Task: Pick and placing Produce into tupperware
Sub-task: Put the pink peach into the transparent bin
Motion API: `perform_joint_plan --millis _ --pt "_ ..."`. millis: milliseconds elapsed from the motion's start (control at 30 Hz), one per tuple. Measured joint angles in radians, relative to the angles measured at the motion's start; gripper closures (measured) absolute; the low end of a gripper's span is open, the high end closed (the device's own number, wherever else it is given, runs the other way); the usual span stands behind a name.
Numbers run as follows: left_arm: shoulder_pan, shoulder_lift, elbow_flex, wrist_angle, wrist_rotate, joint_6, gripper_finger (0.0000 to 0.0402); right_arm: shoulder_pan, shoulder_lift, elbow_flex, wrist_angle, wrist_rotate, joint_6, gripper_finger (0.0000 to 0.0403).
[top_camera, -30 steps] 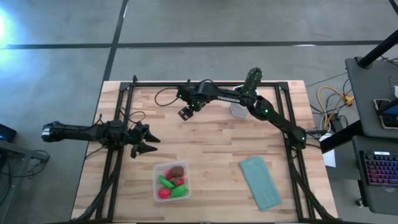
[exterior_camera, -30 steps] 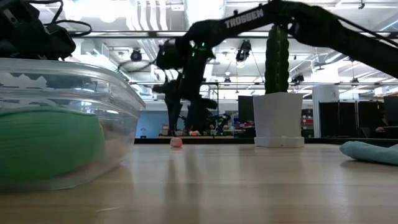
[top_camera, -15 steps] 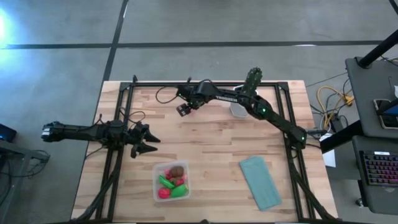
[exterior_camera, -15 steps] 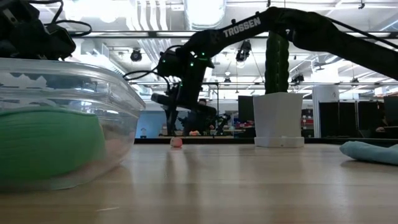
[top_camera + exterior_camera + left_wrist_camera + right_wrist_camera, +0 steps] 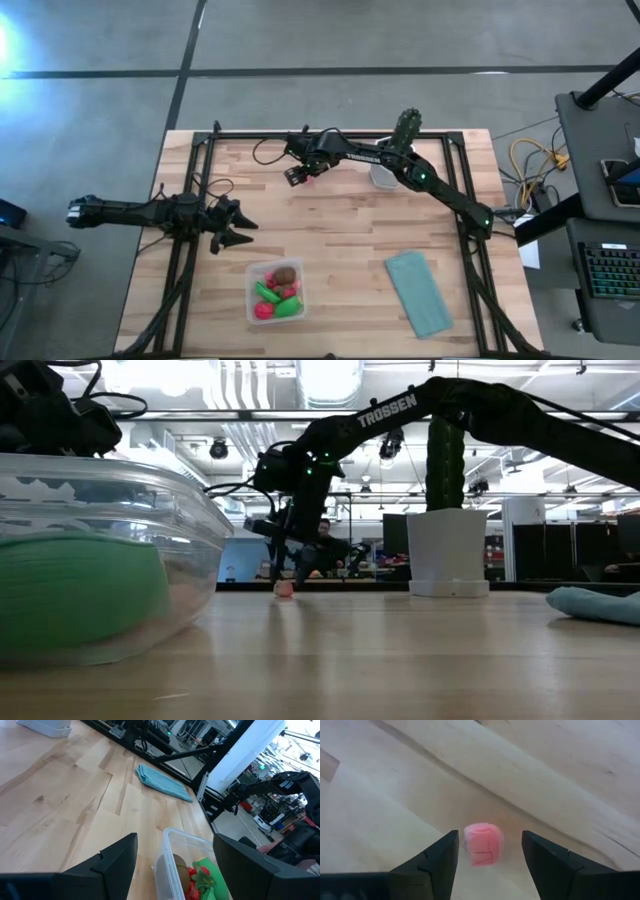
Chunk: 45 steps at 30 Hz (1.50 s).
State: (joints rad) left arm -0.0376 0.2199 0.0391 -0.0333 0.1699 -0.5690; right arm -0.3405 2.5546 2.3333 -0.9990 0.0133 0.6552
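Observation:
A small pink produce piece [image 5: 483, 845] lies on the bare wood near the table's far edge, also in the low view as the pink piece [image 5: 284, 589]. My right gripper [image 5: 488, 836] hangs just above it, open, one finger on either side and touching nothing; from above the right gripper [image 5: 294, 176] partly covers it. The clear tupperware [image 5: 275, 291] rests on its base near the near edge, holding green, red and brown produce [image 5: 198, 876]. My left gripper [image 5: 240, 225] waits open at the table's left, beside the tupperware [image 5: 172, 851].
A tall green cactus in a white pot [image 5: 447, 552] stands at the far edge, right of the pink piece. A flat teal cloth [image 5: 417, 292] lies at the near right. Black frame rails [image 5: 195, 190] run along the table's sides. Bare wood lies between the pink piece and the tupperware.
My right gripper has moved slightly toward the table's far left and come down over the pink piece, staying open. The pink piece and the tupperware have kept their places.

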Motion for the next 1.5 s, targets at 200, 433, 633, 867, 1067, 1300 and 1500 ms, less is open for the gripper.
perform_joint_plan --millis 200,433,633,867,1067,1300,1500 --pt "0.000 0.000 0.000 0.000 0.000 0.000 0.0155 0.006 0.000 -0.004 0.000 0.010 0.012 0.0194" --pt "0.000 0.000 0.000 0.000 0.000 0.000 0.0155 0.011 0.000 -0.005 -0.008 0.007 0.018 0.0202" --pt "0.000 0.000 0.000 0.000 0.000 0.000 0.0155 0.011 0.000 -0.005 -0.014 -0.004 0.023 0.0241" --pt "0.000 0.000 0.000 0.000 0.000 0.000 0.0155 0.011 0.000 -0.005 -0.013 -0.005 0.035 0.0270" --pt "0.000 0.000 0.000 0.000 0.000 0.000 0.0155 0.017 0.000 -0.005 -0.015 -0.012 0.045 0.0267" --pt "0.000 0.000 0.000 0.000 0.000 0.000 0.0155 0.028 0.000 -0.005 -0.019 -0.012 0.062 0.0283" --pt "0.000 0.000 0.000 0.000 0.000 0.000 0.0155 0.031 0.000 -0.005 -0.018 -0.012 0.079 0.0305"
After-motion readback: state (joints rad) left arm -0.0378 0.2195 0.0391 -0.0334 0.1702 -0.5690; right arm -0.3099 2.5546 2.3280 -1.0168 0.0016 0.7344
